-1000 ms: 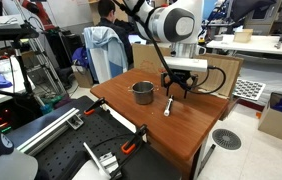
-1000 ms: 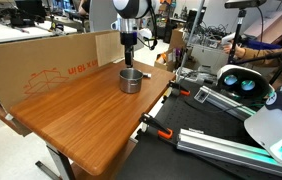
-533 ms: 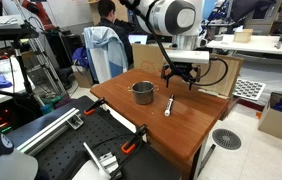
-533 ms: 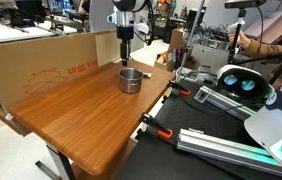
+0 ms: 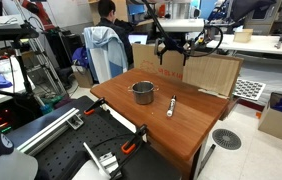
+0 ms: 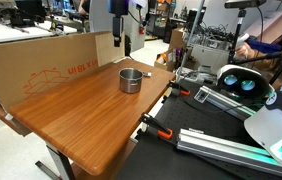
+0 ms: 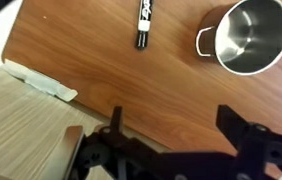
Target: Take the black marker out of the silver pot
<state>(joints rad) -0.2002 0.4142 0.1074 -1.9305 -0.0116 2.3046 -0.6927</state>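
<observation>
The black marker (image 5: 171, 105) lies flat on the wooden tabletop (image 5: 193, 138), just beside the silver pot (image 5: 143, 93) and outside it. In the wrist view the marker (image 7: 142, 25) lies at the top, with its whitish section showing, and the pot (image 7: 246, 37) stands at the top right with nothing in it. My gripper (image 5: 173, 50) hangs high above the table, open and empty, near the cardboard wall. Its two dark fingers (image 7: 171, 120) stand wide apart over bare wood. The pot (image 6: 130, 80) and my raised gripper (image 6: 118, 39) also show in an exterior view.
A cardboard wall (image 6: 41, 65) stands along the table's far edge and also shows as a panel (image 5: 206, 72) and in the wrist view (image 7: 21, 125). A strip of tape (image 7: 41, 82) lies at its foot. Clamps and rails (image 5: 111, 150) sit by the table's near edge.
My gripper has risen from just above the table to well above it. The marker has rolled slightly, and the pot has not moved.
</observation>
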